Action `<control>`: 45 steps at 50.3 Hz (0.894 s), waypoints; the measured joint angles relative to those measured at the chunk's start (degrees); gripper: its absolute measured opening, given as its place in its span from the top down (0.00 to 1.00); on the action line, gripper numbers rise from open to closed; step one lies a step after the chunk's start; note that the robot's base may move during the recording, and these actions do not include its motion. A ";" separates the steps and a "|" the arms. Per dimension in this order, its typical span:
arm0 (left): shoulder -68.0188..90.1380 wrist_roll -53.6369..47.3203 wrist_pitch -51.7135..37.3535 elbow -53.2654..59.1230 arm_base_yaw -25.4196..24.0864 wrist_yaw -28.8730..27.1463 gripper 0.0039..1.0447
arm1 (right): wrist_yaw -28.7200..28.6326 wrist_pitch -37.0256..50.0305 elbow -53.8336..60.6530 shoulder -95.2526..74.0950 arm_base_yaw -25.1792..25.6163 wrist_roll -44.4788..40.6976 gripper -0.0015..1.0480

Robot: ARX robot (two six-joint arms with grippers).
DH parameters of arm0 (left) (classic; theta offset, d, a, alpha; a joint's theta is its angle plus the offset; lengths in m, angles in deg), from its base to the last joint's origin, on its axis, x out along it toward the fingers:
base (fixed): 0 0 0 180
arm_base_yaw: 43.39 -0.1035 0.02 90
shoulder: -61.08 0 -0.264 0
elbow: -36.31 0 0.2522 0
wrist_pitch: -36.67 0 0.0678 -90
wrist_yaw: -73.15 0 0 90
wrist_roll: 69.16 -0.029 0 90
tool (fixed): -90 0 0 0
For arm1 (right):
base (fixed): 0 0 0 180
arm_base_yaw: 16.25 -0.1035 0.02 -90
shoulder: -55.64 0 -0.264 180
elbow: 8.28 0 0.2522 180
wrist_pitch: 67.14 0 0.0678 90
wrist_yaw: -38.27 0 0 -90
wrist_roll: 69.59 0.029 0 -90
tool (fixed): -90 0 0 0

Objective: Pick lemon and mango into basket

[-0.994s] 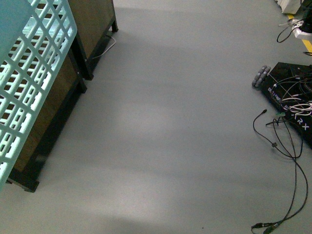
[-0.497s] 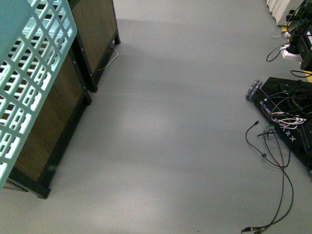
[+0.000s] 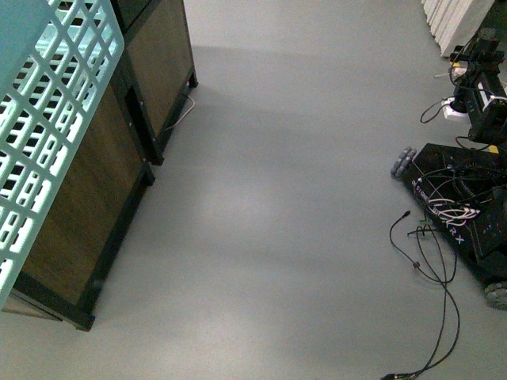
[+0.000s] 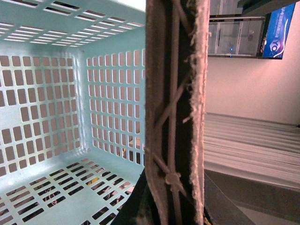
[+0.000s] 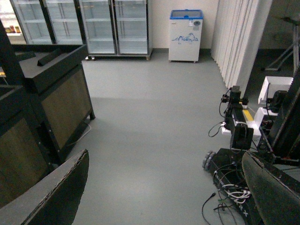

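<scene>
The light teal slotted basket (image 3: 47, 119) hangs at the far left of the front view, raised above the floor. In the left wrist view I see its inside walls and slotted bottom (image 4: 51, 117), with no fruit in the part that shows. My left gripper (image 4: 173, 206) is shut on the basket's brown frayed handle (image 4: 176, 93). My right gripper (image 5: 164, 197) is open and empty above the grey floor, its padded fingers (image 5: 51, 197) wide apart. The lemon and the mango are out of view.
Dark-framed wooden stands (image 3: 103, 182) stand at the left behind the basket, also in the right wrist view (image 5: 56, 93). A black wheeled base with loose cables (image 3: 459, 214) sits at the right. Glass-door fridges (image 5: 98, 26) and a white chest freezer (image 5: 186, 35) line the far wall.
The floor scene has slid across the front view: the wooden stands show more of their sides and the black base with cables has come further into view. The basket keeps its place at the left.
</scene>
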 joint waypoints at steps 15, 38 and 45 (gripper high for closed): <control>-0.39 0.22 0.00 -0.02 0.11 1.25 0.94 | 0.22 0.00 0.00 0.00 0.00 0.00 0.08; -0.11 0.22 0.02 -0.02 0.00 0.07 0.94 | 0.02 -0.02 0.00 0.00 -0.02 0.00 0.08; -0.07 0.22 0.02 -0.07 0.00 0.15 0.94 | 0.09 0.02 0.00 0.07 0.00 0.00 0.08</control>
